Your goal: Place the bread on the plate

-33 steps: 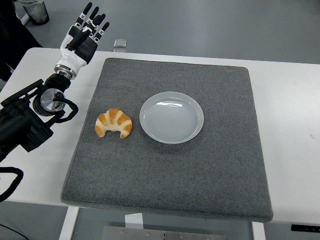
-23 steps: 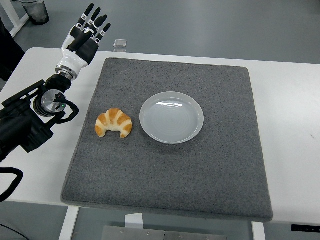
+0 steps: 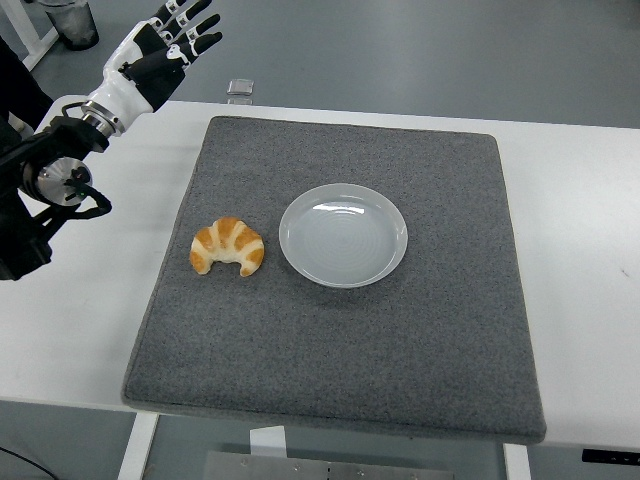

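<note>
Head view shows the left hand [image 3: 165, 35] raised at the far left corner, well apart from the plate [image 3: 343, 235], its fingers spread and holding nothing; its black arm [image 3: 40, 190] runs back off the left edge. No right arm shows. As I judge it, nothing of the task is done yet: the bread [image 3: 227, 246], a croissant, lies on the mat [image 3: 340, 350] just left of the plate, close to its rim but not on it, and the plate itself is bare. What is left is the whole job: bringing the hand down to the bread, grasping it, carrying it the short way right and setting it inside the rim. The plate sits near the middle of the grey felt-like mat, which covers most of a white table [image 3: 580, 250]. Beyond the mat's far edge, left of the plate, a small clear object [image 3: 239, 89] rests at the table's far edge. Behind the table is a grey floor, with a dark bin [image 3: 70, 20] at far left.
</note>
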Motion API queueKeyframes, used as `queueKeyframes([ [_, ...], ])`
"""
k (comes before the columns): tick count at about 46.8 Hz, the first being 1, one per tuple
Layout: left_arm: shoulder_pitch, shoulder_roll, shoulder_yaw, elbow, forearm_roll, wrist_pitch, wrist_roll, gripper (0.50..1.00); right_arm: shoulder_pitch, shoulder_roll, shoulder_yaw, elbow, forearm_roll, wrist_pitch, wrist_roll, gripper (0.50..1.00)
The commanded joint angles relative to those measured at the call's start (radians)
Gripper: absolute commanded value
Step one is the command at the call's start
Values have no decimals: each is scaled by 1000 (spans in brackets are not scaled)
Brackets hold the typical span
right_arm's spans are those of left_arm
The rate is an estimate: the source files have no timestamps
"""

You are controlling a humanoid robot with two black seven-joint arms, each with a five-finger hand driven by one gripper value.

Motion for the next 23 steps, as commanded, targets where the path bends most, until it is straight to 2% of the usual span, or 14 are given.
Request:
queueKeyframes([
  [1, -13, 50, 48, -52, 106, -1, -2, 1000, 0, 0, 0, 0, 0, 0, 0, 952],
  [7, -33, 116, 102, -116, 307, -32, -2, 1000, 0, 0, 0, 0, 0, 0, 0, 952],
  [12, -38, 156, 128, -162, 437, -128, 0, 1000, 0, 0, 0, 0, 0, 0, 0, 954],
  [15, -42, 197, 140, -191, 496, -165, 1, 1000, 0, 0, 0, 0, 0, 0, 0, 952],
  [23, -107, 299, 242, -272, 660, -172, 0, 1000, 0, 0, 0, 0, 0, 0, 0, 952],
])
